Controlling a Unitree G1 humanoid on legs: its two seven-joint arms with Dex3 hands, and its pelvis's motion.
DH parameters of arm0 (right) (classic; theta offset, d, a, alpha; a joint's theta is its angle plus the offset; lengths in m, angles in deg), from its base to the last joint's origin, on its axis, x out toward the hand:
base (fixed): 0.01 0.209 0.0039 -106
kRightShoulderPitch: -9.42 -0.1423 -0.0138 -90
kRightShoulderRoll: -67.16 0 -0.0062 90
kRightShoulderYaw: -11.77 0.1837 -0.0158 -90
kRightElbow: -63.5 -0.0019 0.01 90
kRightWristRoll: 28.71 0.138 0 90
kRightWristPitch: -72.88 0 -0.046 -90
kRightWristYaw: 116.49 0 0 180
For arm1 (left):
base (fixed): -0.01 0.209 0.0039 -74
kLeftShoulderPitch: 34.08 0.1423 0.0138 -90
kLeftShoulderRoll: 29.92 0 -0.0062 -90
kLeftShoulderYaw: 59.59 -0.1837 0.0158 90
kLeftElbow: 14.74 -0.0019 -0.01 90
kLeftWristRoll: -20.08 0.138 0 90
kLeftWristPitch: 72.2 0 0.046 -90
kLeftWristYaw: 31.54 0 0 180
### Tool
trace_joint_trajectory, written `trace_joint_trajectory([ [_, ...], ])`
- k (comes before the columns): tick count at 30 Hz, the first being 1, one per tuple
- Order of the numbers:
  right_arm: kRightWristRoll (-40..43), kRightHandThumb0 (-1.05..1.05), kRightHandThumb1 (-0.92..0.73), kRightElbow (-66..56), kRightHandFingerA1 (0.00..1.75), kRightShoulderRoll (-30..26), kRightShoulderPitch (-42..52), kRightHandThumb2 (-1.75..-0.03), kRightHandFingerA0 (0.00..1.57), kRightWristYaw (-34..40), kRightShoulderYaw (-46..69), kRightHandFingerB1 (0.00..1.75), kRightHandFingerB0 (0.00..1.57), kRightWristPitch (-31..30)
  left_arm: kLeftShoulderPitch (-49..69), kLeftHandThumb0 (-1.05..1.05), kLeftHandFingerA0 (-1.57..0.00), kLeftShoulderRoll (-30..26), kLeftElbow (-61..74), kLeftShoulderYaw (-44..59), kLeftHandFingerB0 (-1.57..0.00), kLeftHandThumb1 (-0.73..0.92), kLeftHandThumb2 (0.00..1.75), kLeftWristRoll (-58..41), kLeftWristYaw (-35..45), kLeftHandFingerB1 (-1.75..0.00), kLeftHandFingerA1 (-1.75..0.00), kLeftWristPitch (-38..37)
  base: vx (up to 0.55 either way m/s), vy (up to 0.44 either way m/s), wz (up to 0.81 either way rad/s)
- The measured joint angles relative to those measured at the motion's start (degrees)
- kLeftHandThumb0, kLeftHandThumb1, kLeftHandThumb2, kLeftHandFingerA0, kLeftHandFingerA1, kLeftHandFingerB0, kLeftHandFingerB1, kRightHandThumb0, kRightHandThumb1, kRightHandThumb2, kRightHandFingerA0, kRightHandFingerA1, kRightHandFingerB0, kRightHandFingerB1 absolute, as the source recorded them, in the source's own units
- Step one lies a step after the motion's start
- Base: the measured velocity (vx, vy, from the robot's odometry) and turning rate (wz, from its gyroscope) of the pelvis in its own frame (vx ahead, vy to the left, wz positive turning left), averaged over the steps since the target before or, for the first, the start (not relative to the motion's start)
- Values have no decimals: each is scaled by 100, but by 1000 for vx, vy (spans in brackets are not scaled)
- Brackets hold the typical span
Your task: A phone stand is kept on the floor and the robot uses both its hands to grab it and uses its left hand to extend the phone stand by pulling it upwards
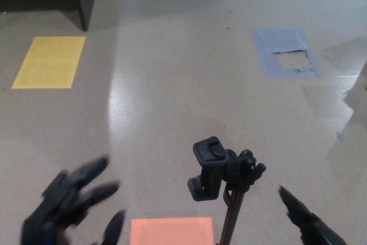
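Head view: one phone stand (221, 182); left hand (69, 207) spread wide, empty; right hand (307, 219) state unclear.

Left hand (66, 207): black throughout, matte finish, built from blocky, angular segments. Its fingers (86, 171) are thick and rounded at the tips, with visible joints between segments. Motion blur softens the outlines, so screws, cables and markings cannot be made out.

Right hand (307, 219): only a small portion shows at the lower edge of the head view. It is the same black colour, with a narrow, tapered, pointed tip and a broader dark body behind it. Surface detail is too blurred to tell.
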State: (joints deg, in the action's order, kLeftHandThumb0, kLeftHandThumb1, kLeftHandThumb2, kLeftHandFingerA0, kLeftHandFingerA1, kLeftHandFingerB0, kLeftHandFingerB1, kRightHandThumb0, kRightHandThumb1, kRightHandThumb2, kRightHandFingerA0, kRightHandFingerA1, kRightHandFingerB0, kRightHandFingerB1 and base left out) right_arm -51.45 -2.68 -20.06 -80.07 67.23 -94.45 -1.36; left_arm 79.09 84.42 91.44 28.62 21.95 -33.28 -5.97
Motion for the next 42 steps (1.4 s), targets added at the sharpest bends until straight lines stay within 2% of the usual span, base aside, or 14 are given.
trace_joint_trajectory([
  [13,-58,-105,-77,248,27,245,-405,-73,0,27,-171,17,0,25,-787,-76,-32,272,358,-878,-18,72,62,16,-31,-27,-49,975,0,0,0],
  [18,-59,-105,-82,293,18,272,-477,-74,0,28,-183,10,0,27,-921,-80,-20,269,373,-1012,-3,58,94,-42,31,-25,-57,1319,0,0,0],
  [19,-59,-105,-80,295,18,278,-490,-75,0,28,-185,10,0,27,-939,-79,-20,269,373,-1023,-9,72,63,-63,42,-23,-49,1373,0,0,0],
  [20,-60,-105,-77,296,19,286,-506,-76,0,28,-187,11,0,27,-962,-82,-16,270,373,-1031,-7,59,95,-99,61,-31,-53,1458,0,0,0],
  [22,-60,-105,-82,298,18,296,-537,-76,0,28,-190,7,0,27,-1006,-83,-18,272,373,-1038,-11,73,63,-180,94,-24,-49,1614,0,0,0],
  [28,-65,-105,-72,361,25,346,-619,-73,0,29,-192,7,0,27,-1169,-83,-8,275,372,-1039,-5,62,98,-442,161,-31,-50,2080,0,0,0],
  [30,-66,-105,-72,403,25,371,-650,-75,0,29,-193,10,0,26,-1220,-83,-13,275,372,-1040,-10,78,65,-508,181,-22,-42,2210,0,0,0],
  [31,-68,-105,-72,431,26,384,-672,-74,0,29,-193,11,0,26,-1247,-83,-8,273,371,-1043,-5,61,96,-543,198,-30,-50,2282,0,0,0],
  [34,-76,-105,-75,543,29,412,-767,-74,0,33,-194,14,0,26,-1362,-82,-16,262,365,-1055,-10,77,64,-677,248,-23,-43,2554,0,0,0],
  [36,-83,-105,-74,596,29,416,-807,-71,0,38,-193,17,0,26,-1414,-83,-11,257,361,-1063,-5,62,97,-733,268,-31,-51,2681,0,0,0],
  [37,-91,-105,-72,633,28,419,-828,-70,0,42,-193,19,0,26,-1452,-84,-20,254,359,-1068,-11,79,65,-773,283,-24,-44,2770,0,0,0],
  [38,-97,-104,-67,664,45,422,-841,-118,0,44,-193,44,0,26,-1478,-85,-19,252,356,-1075,-8,80,65,-794,298,-22,-42,2840,0,0,0],
  [40,-106,-102,-63,728,46,426,-874,-116,0,45,-192,46,0,26,-1540,-85,-18,249,350,-1093,-7,79,65,-845,325,-22,-42,2980,0,0,0],
  [42,-114,-105,-70,782,24,430,-914,-65,0,45,-191,44,0,26,-1607,-86,-13,247,347,-1116,-5,66,102,-910,351,-22,-49,3129,0,0,0],
])
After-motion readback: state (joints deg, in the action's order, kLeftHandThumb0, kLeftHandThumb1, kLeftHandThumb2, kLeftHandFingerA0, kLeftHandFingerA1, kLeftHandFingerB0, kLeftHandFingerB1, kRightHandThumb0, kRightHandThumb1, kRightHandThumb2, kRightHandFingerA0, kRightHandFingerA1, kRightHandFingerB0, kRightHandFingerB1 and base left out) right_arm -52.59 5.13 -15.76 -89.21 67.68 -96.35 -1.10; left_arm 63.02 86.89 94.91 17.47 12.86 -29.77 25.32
